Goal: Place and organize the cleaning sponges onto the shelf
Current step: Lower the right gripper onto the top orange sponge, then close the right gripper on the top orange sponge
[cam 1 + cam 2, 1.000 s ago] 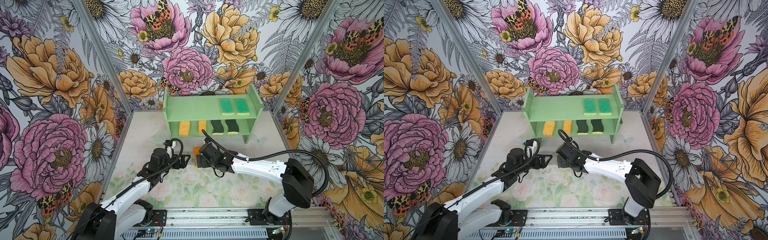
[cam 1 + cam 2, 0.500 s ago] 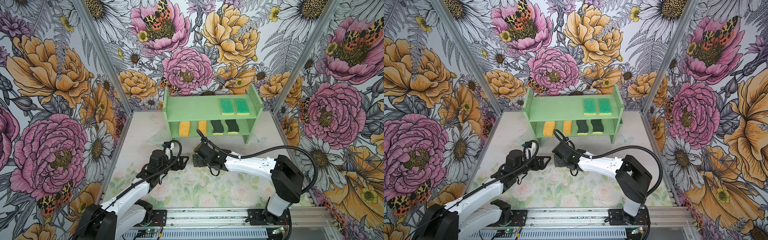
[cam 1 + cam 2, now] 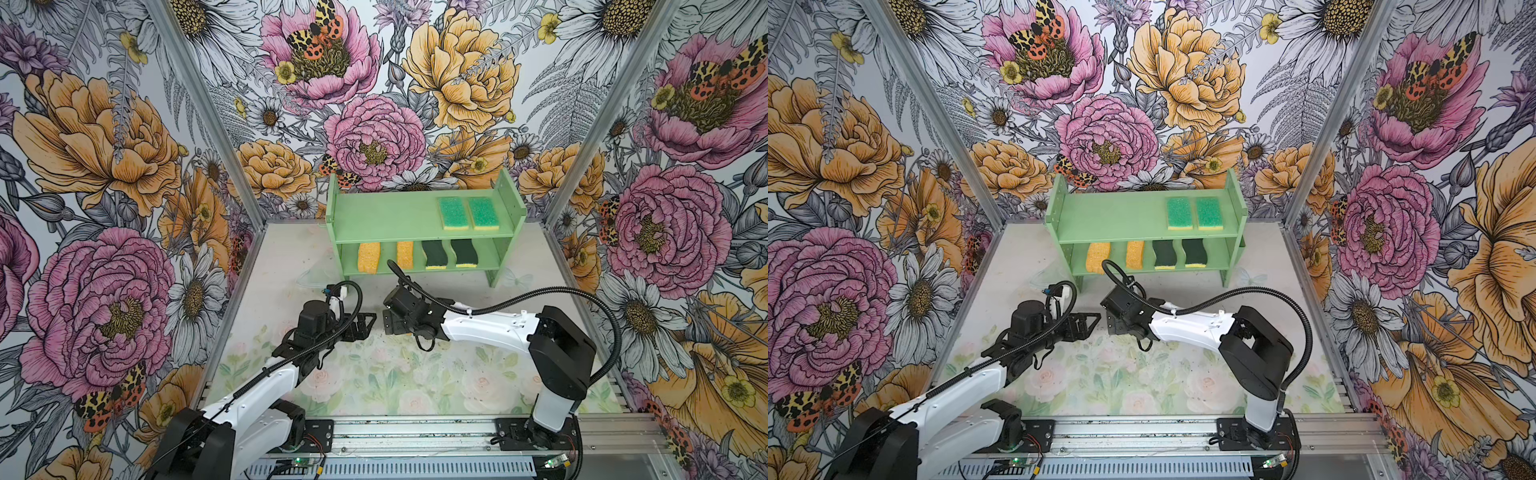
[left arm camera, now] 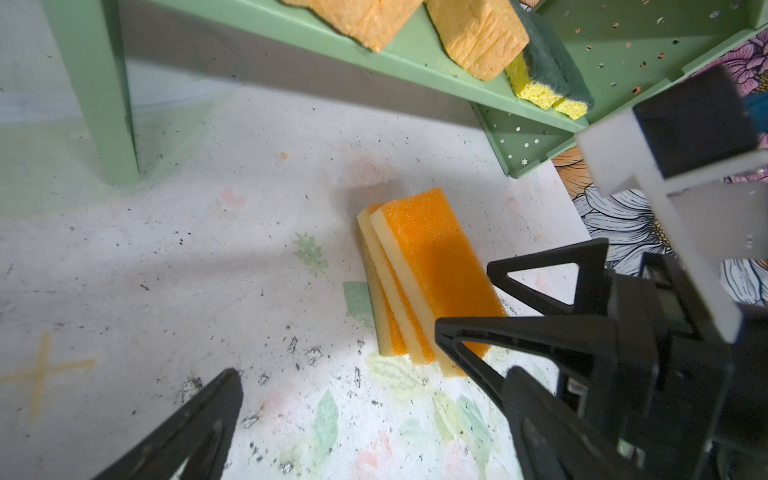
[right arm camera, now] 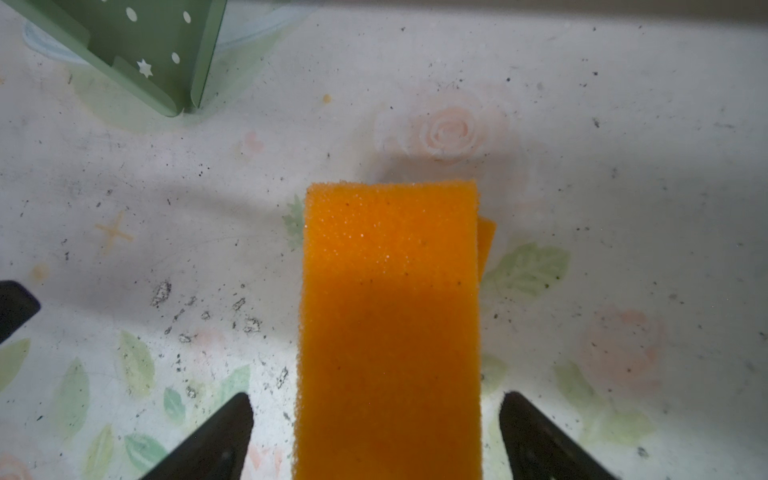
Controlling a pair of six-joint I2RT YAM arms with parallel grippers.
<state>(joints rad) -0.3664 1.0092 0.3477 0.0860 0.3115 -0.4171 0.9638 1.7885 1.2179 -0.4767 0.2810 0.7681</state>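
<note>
The mint-green shelf [image 3: 386, 216] [image 3: 1113, 218] stands at the back. Two green-topped sponges [image 3: 467, 212] lie on its top tier. On the lower tier sit two porous yellow sponges [image 3: 386, 255] and two wavy dark-green ones [image 3: 449, 253]. A small stack of orange-topped sponges [image 4: 432, 270] [image 5: 390, 311] lies on the table in front of the shelf; in both top views my right gripper hides it. My right gripper [image 3: 388, 322] [image 5: 378, 436] is open and straddles the stack, with a gap on each side. My left gripper [image 3: 368, 326] [image 4: 374, 415] is open and empty beside it.
A shelf leg [image 5: 137, 50] stands just beyond the stack. The two grippers' fingertips nearly meet over the floral table mat [image 3: 374, 374]. Flowered walls close in the left, back and right sides.
My right gripper has slid leftward over the orange sponges, and its arm has swung in with it. The left gripper has hardly moved.
</note>
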